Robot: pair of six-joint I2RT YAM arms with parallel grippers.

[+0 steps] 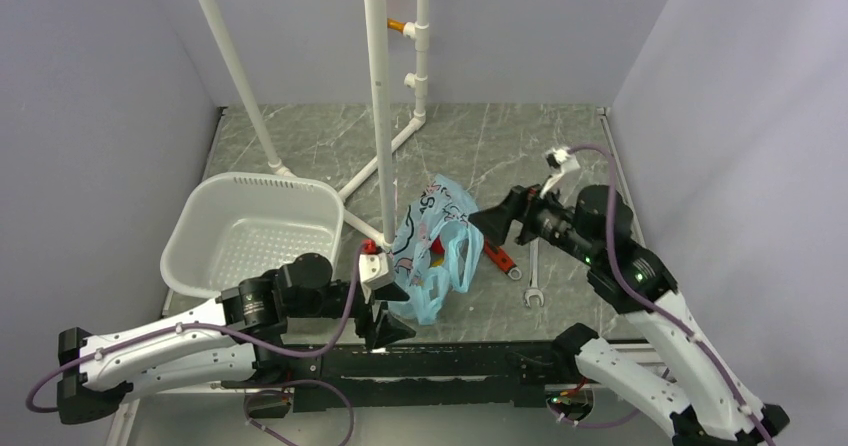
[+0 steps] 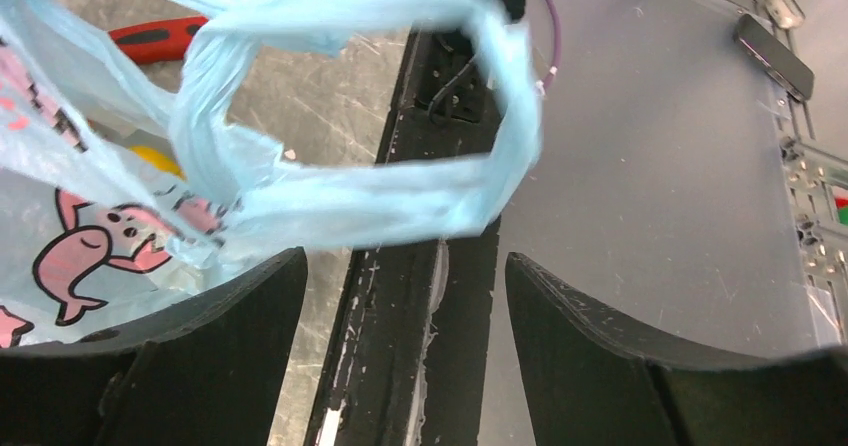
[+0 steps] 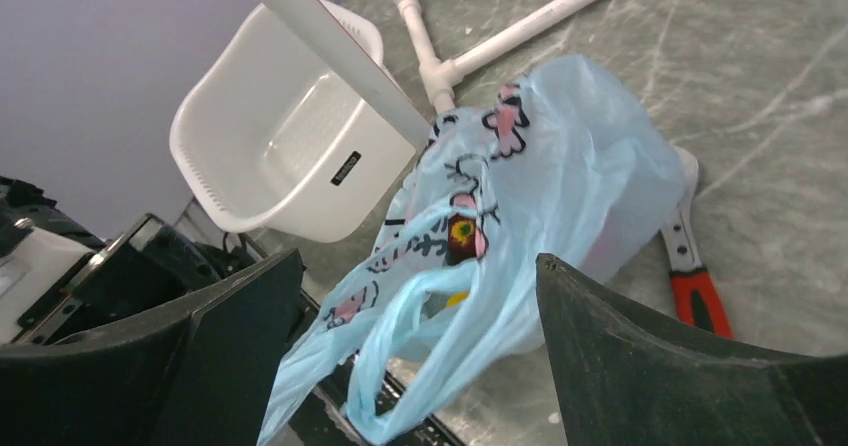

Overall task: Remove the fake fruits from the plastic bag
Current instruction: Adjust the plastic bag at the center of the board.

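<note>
A white perforated basket sits toward the left edge of the desk, tilted a little, and only its holed floor and walls show inside. Just right of it, close to the near edge, the left tool points at the plastic bag. From its wrist camera the left tool has its fingers spread apart and nothing between them. One loop handle of the bag hangs just ahead of the fingertips, over the black rail at the desk's near edge.

The light-blue bag lies crumpled in the middle of the desk, against the foot of a white pipe frame, with its handles toward the near edge. The fruits are inside it. A yellow fruit shows at the mouth, and a dark red fruit shows through the film. I can't make out a third.

A red-handled adjustable wrench lies partly under the bag's right side, and a plain metal spanner lies beside it. The right tool is at the bag's right flank, fingers wide apart, gripping nothing.
</note>
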